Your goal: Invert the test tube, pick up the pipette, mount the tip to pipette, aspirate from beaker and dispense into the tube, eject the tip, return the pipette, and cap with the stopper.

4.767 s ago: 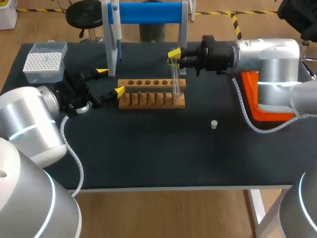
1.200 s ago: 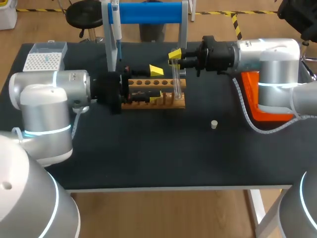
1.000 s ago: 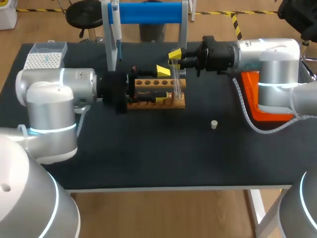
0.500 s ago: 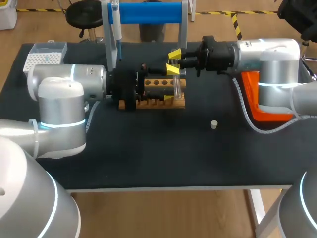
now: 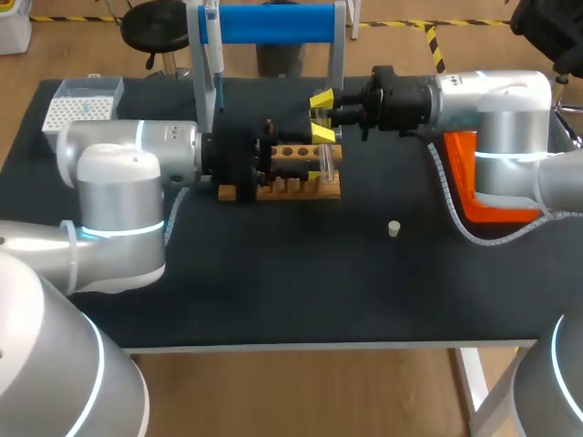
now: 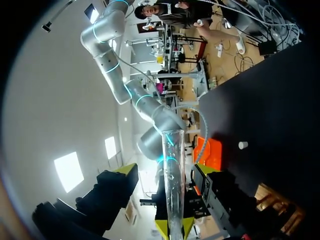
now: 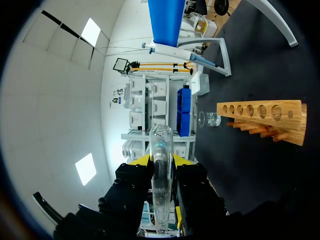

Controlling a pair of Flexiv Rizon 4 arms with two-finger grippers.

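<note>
We are on the first step, turning the test tube (image 5: pixel 324 162) over. The right jaws grip it near one end and hold it about level, well above the right end of the wooden rack (image 5: pixel 310 188). It does not touch the rack. The left jaws stand open around the tube's middle, one yellow tip on each side. The left wrist view shows a gap between each tip and the glass, so they hold nothing yet. We judge this a hand-over: the left jaws must close squarely and gently on the glass before the right jaws let go, or the tube may slip. The stopper (image 5: pixel 393 228) lies on the worktop (image 5: pixel 273 273), well apart, and the pipette (image 5: pixel 212 55) hangs on its stand (image 5: pixel 273 23).
</note>
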